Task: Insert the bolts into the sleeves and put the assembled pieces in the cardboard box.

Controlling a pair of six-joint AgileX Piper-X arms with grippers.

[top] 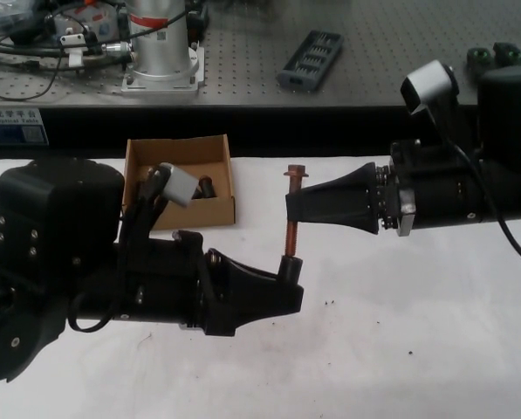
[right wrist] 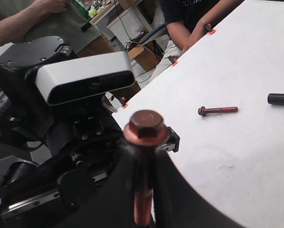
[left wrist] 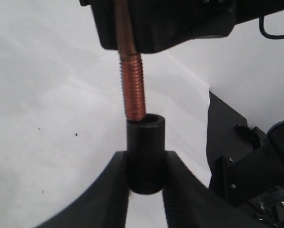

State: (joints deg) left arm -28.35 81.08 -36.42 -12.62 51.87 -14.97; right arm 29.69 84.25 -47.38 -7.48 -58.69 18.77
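Bolt [top: 291, 237] upright, shaft clamped in jaws of right gripper [top: 290, 208], threaded tip at mouth of sleeve [left wrist: 145, 142] pinched in jaws of left gripper [top: 288, 272] over white tabletop [top: 400, 332], cardboard box [top: 215, 150] behind partly hidden by left wrist camera [top: 180, 185], spare bolt [right wrist: 218, 110] and loose sleeve [right wrist: 280, 99] lying apart on tabletop.

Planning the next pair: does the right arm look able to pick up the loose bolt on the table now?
Probably not yet: the right end effector is shut on a bolt at the mouth of the sleeve in the left end effector. The loose bolt lies unobstructed on the table.
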